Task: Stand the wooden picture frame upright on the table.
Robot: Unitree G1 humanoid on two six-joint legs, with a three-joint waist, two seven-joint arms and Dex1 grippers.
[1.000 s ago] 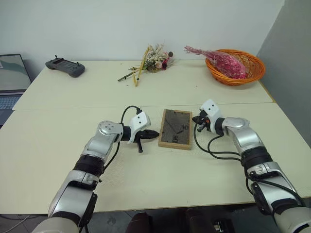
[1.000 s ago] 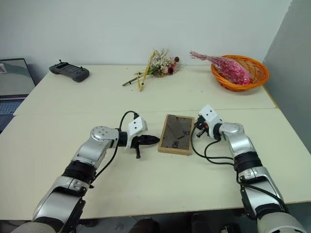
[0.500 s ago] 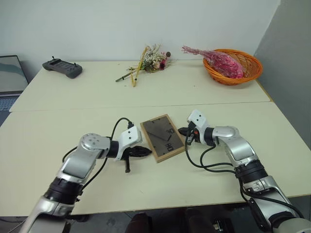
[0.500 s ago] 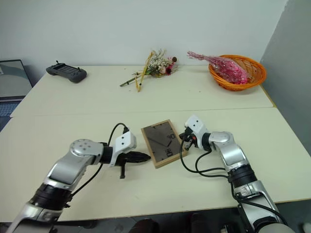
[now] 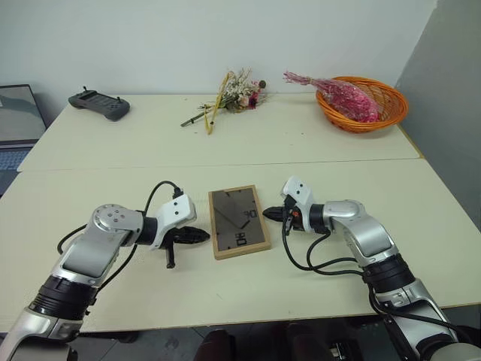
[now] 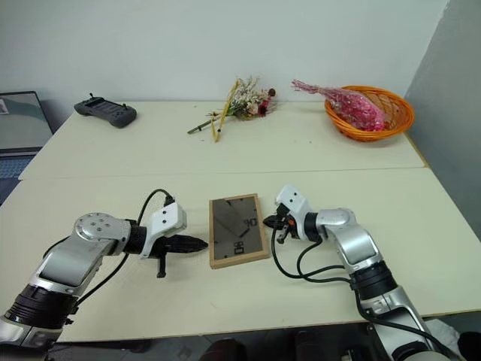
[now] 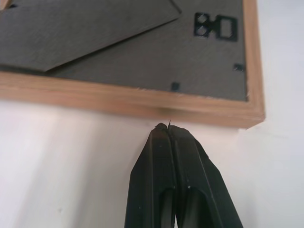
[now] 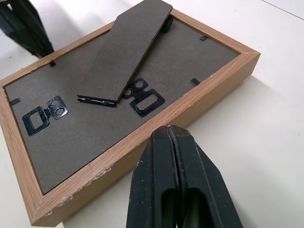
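Lying face down on the pale cream worktop (image 5: 316,143), the small light-wood picture frame (image 5: 238,221), its pictured front hidden.

Looks like a lab or office setup: a plain cream desk (image 5: 90,203) is seen against a bare white wall, laptop (image 5: 15,124) beside it, handheld controller (image 5: 98,104) parked on its far corner.

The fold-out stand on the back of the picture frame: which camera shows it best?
The right wrist view: the stand shows close up, lying against the dark back panel of the wooden picture frame, above two metal hangers. The left wrist view catches part of it. The two head views show it small, as a dark diagonal strip.
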